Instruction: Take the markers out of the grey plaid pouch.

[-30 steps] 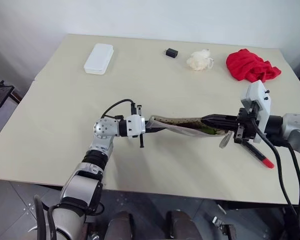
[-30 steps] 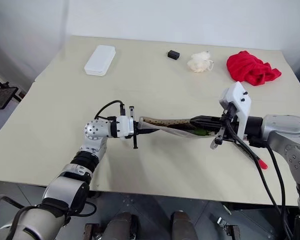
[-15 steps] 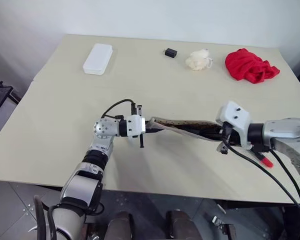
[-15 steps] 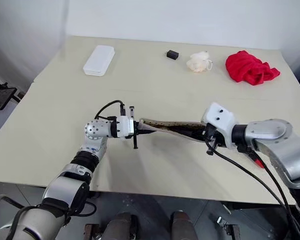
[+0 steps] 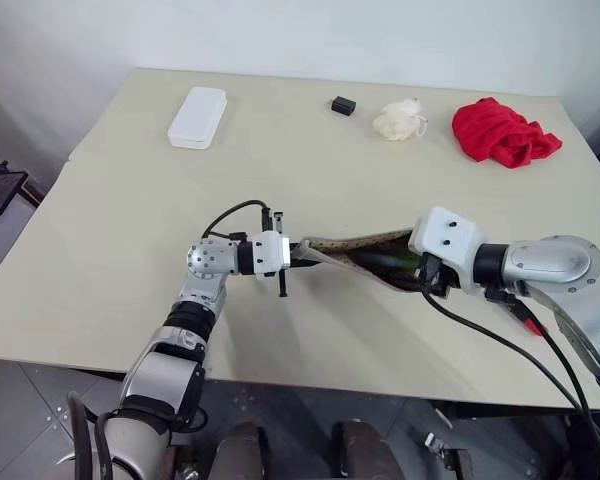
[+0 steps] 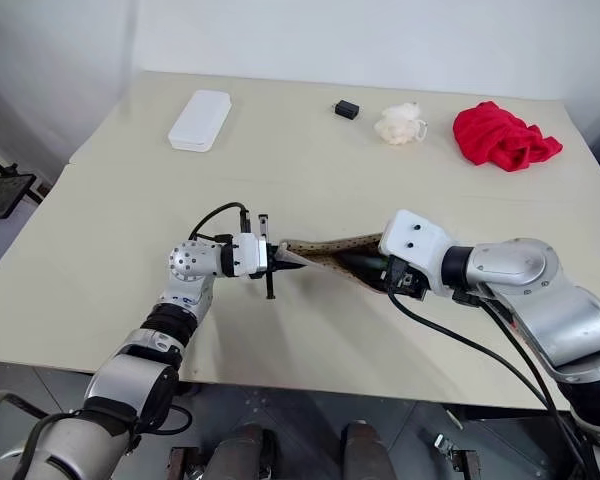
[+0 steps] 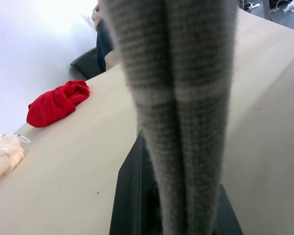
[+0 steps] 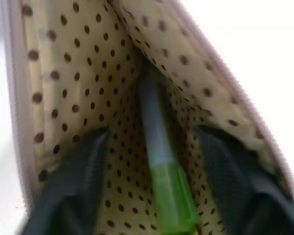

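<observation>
Pouch (image 5: 365, 252) pinched by left gripper (image 5: 298, 257); right gripper (image 8: 152, 196) spread inside

Both head eyes look forward and down over the table (image 5: 110, 200), sharing almost the same scene; the left wrist camera sits close against the pouch (image 7: 186, 98), the right wrist camera peers inside it.
</observation>
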